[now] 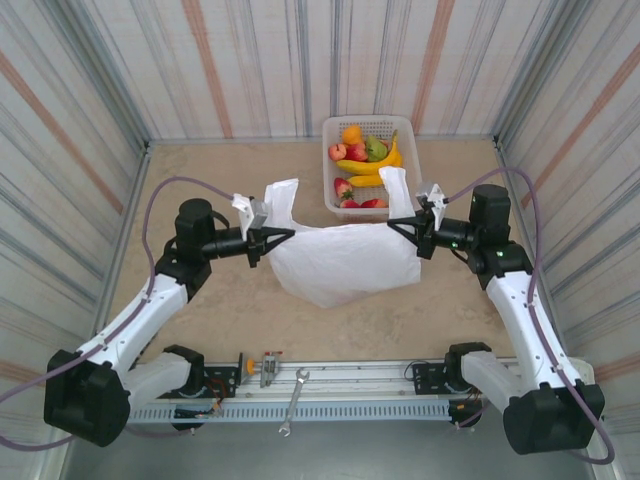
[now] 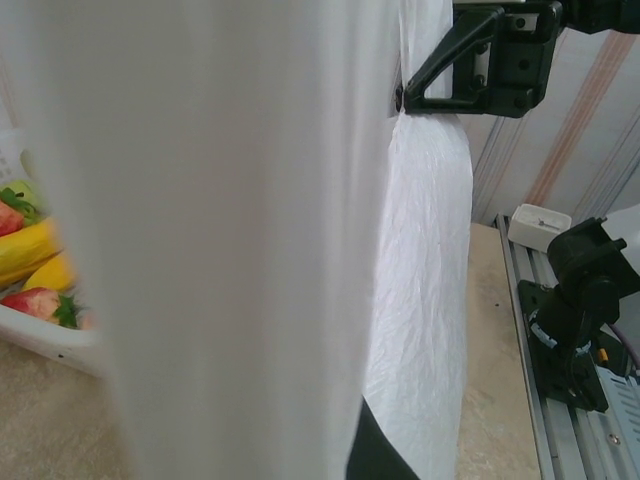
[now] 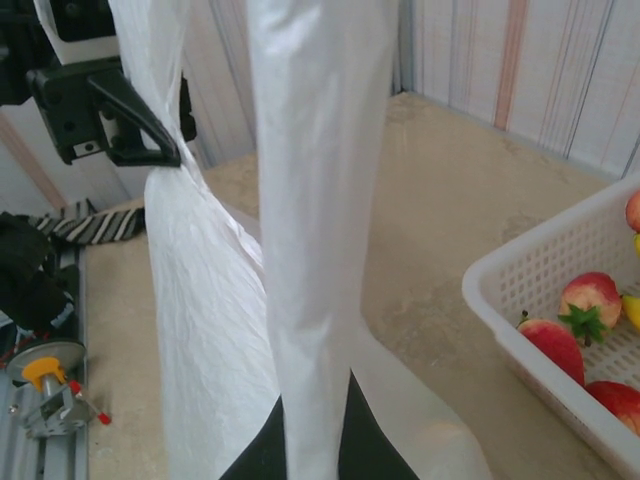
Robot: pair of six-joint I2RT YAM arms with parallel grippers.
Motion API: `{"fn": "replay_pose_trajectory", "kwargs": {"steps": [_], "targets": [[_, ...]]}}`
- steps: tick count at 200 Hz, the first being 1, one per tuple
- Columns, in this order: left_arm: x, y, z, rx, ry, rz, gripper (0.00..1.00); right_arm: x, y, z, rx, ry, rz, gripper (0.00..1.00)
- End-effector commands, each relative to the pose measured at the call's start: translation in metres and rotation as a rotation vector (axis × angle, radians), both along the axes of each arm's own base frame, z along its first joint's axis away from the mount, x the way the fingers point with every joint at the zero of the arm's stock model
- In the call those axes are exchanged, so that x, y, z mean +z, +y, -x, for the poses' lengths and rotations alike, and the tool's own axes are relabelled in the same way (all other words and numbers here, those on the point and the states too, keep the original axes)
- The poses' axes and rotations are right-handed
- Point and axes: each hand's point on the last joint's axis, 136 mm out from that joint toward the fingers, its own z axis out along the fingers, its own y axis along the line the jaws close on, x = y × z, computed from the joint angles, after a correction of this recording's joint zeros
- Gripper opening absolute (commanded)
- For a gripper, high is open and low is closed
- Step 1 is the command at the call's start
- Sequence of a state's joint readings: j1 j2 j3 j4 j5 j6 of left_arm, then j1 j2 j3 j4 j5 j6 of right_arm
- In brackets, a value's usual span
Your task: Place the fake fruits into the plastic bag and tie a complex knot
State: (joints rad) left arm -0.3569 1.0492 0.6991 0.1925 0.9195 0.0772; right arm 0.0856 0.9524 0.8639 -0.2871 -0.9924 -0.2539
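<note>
The white plastic bag [image 1: 345,262] hangs stretched between my two grippers over the middle of the table, its body sagging onto the sand-coloured surface. My left gripper [image 1: 288,232] is shut on the bag's left handle [image 2: 230,240]. My right gripper [image 1: 391,222] is shut on the right handle [image 3: 312,200], with dark fingers [image 3: 375,445] on both sides of the strip. The two handles stand apart. The fake fruits lie in the white lattice basket [image 1: 368,120] behind the bag: bananas [image 1: 372,166], an orange [image 1: 352,133], a green pear [image 1: 376,150] and red ones [image 3: 590,298].
Striped walls enclose the table on three sides. A metal rail [image 1: 360,385] runs along the near edge with a wrench [image 1: 293,400] and a small clamp [image 3: 45,378] on it. The basket's near wall [image 3: 540,315] sits close to the bag's right side.
</note>
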Motion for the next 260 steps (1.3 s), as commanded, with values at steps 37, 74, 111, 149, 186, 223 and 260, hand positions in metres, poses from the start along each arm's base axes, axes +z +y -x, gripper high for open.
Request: {"fn": "replay_pose_trajectory", "kwargs": {"steps": [37, 74, 111, 149, 186, 223, 260], "targets": [[0.006, -0.026, 0.031, -0.165, -0.153, -0.138, 0.0, -0.003, 0.012, 0.01, 0.078, -0.017, 0.065, 0.0], [0.0, -0.041, 0.037, -0.231, -0.17, -0.202, 0.0, -0.016, 0.023, 0.008, 0.125, 0.039, 0.086, 0.0], [-0.016, -0.051, 0.038, -0.289, -0.129, -0.294, 0.0, -0.023, 0.029, 0.008, 0.147, 0.075, 0.127, 0.0], [-0.023, -0.066, 0.046, -0.358, -0.111, -0.333, 0.0, -0.032, 0.036, 0.011, 0.178, 0.106, 0.15, 0.0], [-0.034, -0.072, 0.048, -0.397, -0.07, -0.389, 0.0, -0.041, 0.043, 0.017, 0.219, 0.144, 0.187, 0.0], [-0.035, -0.076, 0.047, -0.431, -0.046, -0.401, 0.0, -0.046, 0.051, 0.022, 0.254, 0.165, 0.196, 0.0], [-0.038, -0.079, 0.045, -0.458, 0.008, -0.437, 0.0, -0.045, 0.06, 0.028, 0.299, 0.178, 0.196, 0.02]]}}
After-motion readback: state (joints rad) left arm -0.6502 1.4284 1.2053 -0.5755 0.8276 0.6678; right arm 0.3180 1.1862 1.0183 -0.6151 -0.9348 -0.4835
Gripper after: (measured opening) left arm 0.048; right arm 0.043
